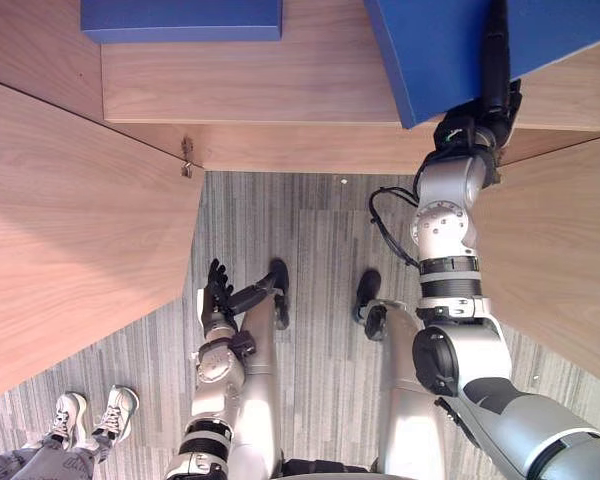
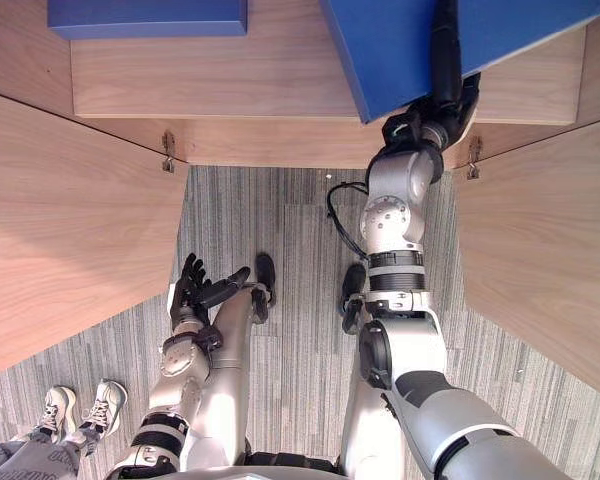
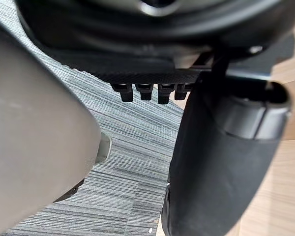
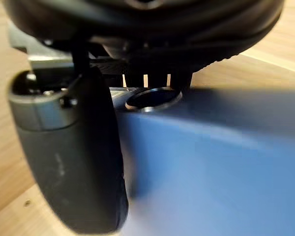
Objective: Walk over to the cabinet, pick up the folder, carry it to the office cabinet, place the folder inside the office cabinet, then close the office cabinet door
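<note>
So we've got the right hand (image 1: 473, 122) clamped on the blue folder (image 1: 430, 50). In the right wrist view the thumb (image 4: 73, 157) lies across its face and the fingers curl in by the metal ring (image 4: 152, 99). The folder sits tilted over the wooden shelf (image 1: 240, 90) inside the cabinet, between the open left door (image 1: 70, 250) and right door (image 1: 560, 250). A second blue folder (image 1: 180, 18) lies further left on that shelf. The left hand (image 1: 218, 285) hangs low over the striped carpet (image 1: 300, 230), fingers loose and holding nothing. A person's shoes (image 1: 95, 415) show nearby.
</note>
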Robot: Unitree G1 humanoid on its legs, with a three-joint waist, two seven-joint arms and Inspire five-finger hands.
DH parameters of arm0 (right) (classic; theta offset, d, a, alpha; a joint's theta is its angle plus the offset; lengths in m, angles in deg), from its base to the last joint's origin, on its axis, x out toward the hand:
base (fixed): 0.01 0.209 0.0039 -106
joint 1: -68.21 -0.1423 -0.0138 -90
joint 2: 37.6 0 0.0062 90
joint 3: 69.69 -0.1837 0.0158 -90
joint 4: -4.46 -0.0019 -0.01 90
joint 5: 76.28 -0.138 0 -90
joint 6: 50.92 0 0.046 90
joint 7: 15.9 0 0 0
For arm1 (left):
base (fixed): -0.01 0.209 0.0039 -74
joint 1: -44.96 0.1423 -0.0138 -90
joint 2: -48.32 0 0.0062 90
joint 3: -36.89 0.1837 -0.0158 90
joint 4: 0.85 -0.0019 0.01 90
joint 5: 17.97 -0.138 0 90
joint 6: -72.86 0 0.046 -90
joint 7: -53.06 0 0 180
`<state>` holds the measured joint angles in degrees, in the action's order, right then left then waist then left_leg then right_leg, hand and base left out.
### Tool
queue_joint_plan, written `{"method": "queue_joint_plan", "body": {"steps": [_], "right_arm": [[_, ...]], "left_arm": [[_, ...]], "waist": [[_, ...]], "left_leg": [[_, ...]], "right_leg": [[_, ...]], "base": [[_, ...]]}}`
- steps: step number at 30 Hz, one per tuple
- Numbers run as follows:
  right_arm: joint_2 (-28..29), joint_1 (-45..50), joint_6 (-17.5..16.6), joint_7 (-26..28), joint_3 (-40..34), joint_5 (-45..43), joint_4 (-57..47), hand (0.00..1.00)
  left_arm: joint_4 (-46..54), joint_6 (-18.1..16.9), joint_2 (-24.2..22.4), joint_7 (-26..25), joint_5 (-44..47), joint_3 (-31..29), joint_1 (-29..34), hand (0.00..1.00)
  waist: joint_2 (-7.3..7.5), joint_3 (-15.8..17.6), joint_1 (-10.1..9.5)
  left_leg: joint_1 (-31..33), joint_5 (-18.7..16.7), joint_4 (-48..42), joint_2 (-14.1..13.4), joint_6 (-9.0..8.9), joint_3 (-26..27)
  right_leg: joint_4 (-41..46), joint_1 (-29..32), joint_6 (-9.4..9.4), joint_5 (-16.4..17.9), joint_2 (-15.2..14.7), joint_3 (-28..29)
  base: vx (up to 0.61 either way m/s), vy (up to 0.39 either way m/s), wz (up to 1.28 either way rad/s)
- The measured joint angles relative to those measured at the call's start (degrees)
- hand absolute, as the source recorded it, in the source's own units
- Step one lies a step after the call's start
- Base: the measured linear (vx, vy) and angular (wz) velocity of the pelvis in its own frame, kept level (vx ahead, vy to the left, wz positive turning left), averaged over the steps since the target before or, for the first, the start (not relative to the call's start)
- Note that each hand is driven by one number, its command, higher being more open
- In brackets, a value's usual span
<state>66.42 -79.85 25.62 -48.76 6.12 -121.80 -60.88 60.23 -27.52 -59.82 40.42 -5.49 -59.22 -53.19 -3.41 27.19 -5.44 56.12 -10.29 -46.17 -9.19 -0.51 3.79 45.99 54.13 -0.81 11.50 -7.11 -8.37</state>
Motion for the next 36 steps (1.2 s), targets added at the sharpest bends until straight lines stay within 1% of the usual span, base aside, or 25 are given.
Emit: {"method": "queue_joint_plan", "body": {"steps": [4, 6, 9, 10, 12, 15, 16, 17, 20, 21, 23, 24, 25, 27, 31, 36], "right_arm": [[-0.77, -2.38, 0.34, 2.34, 1.58, -0.09, 1.14, 1.0], [-1.93, -2.69, 0.98, 4.72, 4.75, -0.17, 1.93, 1.0], [-3.66, -3.02, 2.11, 7.96, 11.13, -0.28, 1.94, 1.0], [-4.03, -3.02, 2.34, 8.92, 12.19, -0.24, 1.95, 1.0], [-5.48, -3.02, 3.57, 11.59, 16.35, -0.14, 2.23, 1.0], [-7.12, -3.06, 4.52, 14.18, 19.46, 0.37, 3.56, 1.0], [-8.51, -3.02, 5.09, 15.51, 21.28, 0.9, 4.63, 1.0], [-9.49, -3.02, 5.7, 16.35, 22.58, 1.7, 5.4, 0.0], [-13.16, -2.31, 6.88, 19.27, 27.06, 5.66, 6.63, 0.0], [-15.35, -1.53, 7.16, 21.03, 29.67, 9.27, 6.78, 0.0], [-17.42, -0.72, 7.3, 22.74, 31.93, 13.05, 7.3, 0.0], [-18.74, 0.22, 7.66, 23.95, 32.95, 16.23, 7.88, 0.0], [-19.15, 0.55, 7.82, 24.31, 33.28, 17.46, 8.5, 0.0], [-19.98, 1.43, 8.99, 25.39, 33.79, 22.87, 12.04, 0.0], [-20.63, 2.39, 9.18, 25.54, 33.5, 24.78, 13.4, 0.0], [-20.55, 2.31, 9.39, 25.62, 32.28, 22.83, 15.11, 0.0]], "left_arm": [[-0.99, 0.01, -0.06, -0.1, 0.11, 0.1, 0.0, 1.0], [-2.19, -0.01, 0.0, -0.12, 0.66, 0.46, 0.0, 1.0], [-3.3, -0.06, 0.49, -0.13, 1.11, 0.48, 0.0, 1.0], [-3.4, -0.06, 0.52, -0.08, 1.12, 0.47, 0.0, 1.0], [-3.91, -0.07, 0.77, 0.09, 1.12, 0.47, 0.0, 1.0], [-4.65, -0.12, 1.01, 0.37, 1.12, 0.48, -0.02, 1.0], [-4.99, -0.14, 1.11, 0.46, 1.13, 0.51, -0.03, 1.0], [-5.26, -0.18, 1.19, 0.57, 1.13, 0.63, -0.04, 1.0], [-6.07, -0.39, 1.9, 1.35, 1.13, 1.38, -0.04, 1.0], [-6.77, -0.98, 2.43, 1.77, 1.12, 1.82, -0.04, 1.0], [-7.25, -1.27, 3.14, 2.01, 1.12, 2.56, -0.04, 1.0], [-7.72, -1.39, 3.63, 2.2, 1.11, 3.02, -0.12, 1.0], [-7.88, -1.4, 3.79, 2.3, 1.11, 3.09, -0.15, 1.0], [-9.23, -1.71, 4.23, 2.81, 1.08, 3.16, -0.72, 1.0], [-10.47, -1.69, 4.72, 3.12, 1.1, 3.17, -1.34, 1.0], [-11.5, -1.72, 4.72, 3.4, 1.28, 3.14, -2.1, 1.0]], "waist": [[0.0, -0.06, 0.29], [0.0, -0.2, 0.4], [0.03, -0.29, 1.15], [0.02, -0.31, 1.24], [0.02, -0.35, 1.49], [0.01, -0.56, 1.57], [0.01, -0.56, 1.64], [0.04, -0.58, 1.67], [0.08, -0.82, 1.69], [0.08, -0.86, 1.79], [0.08, -0.86, 1.9], [0.11, -0.88, 1.94], [0.12, -0.89, 1.97], [0.13, -0.89, 1.95], [0.15, -0.95, 2.1], [0.14, -1.07, 1.77]], "left_leg": [[-1.39, 0.02, 0.52, 0.0, 0.03, 0.12], [-3.21, 0.19, 1.85, -0.01, 0.02, 0.37], [-4.32, 0.5, 3.35, -0.07, 0.03, 0.75], [-4.42, 0.52, 3.53, -0.08, 0.04, 0.82], [-4.94, 0.56, 3.96, -0.2, 0.08, 1.26], [-5.43, 0.56, 4.37, -0.42, 0.08, 1.81], [-5.81, 0.56, 4.55, -0.42, 0.08, 1.85], [-6.14, 0.56, 4.81, -0.4, 0.08, 1.85], [-6.54, 0.56, 5.23, -0.37, 0.08, 1.9], [-6.54, 0.56, 5.32, -0.37, 0.08, 1.94], [-6.54, 0.56, 5.42, -0.37, 0.09, 1.99], [-6.54, 0.56, 5.45, -0.37, 0.09, 2.0], [-6.54, 0.56, 5.48, -0.36, 0.09, 2.0], [-6.54, 0.57, 5.65, -0.35, 0.11, 2.04], [-6.51, 0.58, 5.79, -0.33, 0.11, 2.09], [-6.47, 0.57, 5.93, -0.34, 0.11, 2.09]], "right_leg": [[-0.56, -1.44, 0.14, -0.09, 0.0, -0.11], [-1.95, -3.26, 0.25, -0.32, 0.0, -0.31], [-3.63, -4.42, 0.2, -0.72, 0.04, -0.6], [-3.86, -4.52, 0.18, -0.79, 0.05, -0.6], [-4.57, -5.09, 0.08, -1.05, 0.08, -0.74], [-5.33, -5.59, 0.05, -1.55, 0.07, -0.99], [-5.73, -6.13, -0.03, -1.63, 0.08, -1.03], [-6.01, -6.49, -0.03, -1.73, 0.08, -1.07], [-6.57, -7.0, -0.04, -1.83, 0.08, -1.12], [-6.9, -7.02, -0.04, -1.9, 0.08, -1.14], [-6.99, -7.02, -0.04, -1.95, 0.08, -1.14], [-7.0, -7.02, -0.04, -1.95, 0.07, -1.15], [-7.01, -7.02, -0.04, -1.96, 0.07, -1.16], [-6.95, -7.03, -0.06, -1.98, 0.07, -1.18], [-7.06, -7.02, -0.07, -1.98, 0.07, -1.19], [-7.22, -6.97, -0.07, -1.98, 0.07, -1.23]], "base": [[-0.01, -0.015, 0.0], [-0.01, -0.015, 0.01], [0.0, 0.0, 0.0], [0.03, -0.009, -0.03], [0.06, -0.004, -0.05], [0.05, -0.002, -0.05], [0.0, 0.0, 0.0], [0.0, 0.0, 0.0], [-0.01, -0.007, 0.0], [-0.03, -0.017, -0.01], [0.0, 0.0, 0.0], [0.0, 0.0, 0.0], [0.0, 0.0, 0.0], [0.0, 0.0, 0.0], [0.0, 0.0, 0.0], [0.0, 0.0, 0.0]]}}
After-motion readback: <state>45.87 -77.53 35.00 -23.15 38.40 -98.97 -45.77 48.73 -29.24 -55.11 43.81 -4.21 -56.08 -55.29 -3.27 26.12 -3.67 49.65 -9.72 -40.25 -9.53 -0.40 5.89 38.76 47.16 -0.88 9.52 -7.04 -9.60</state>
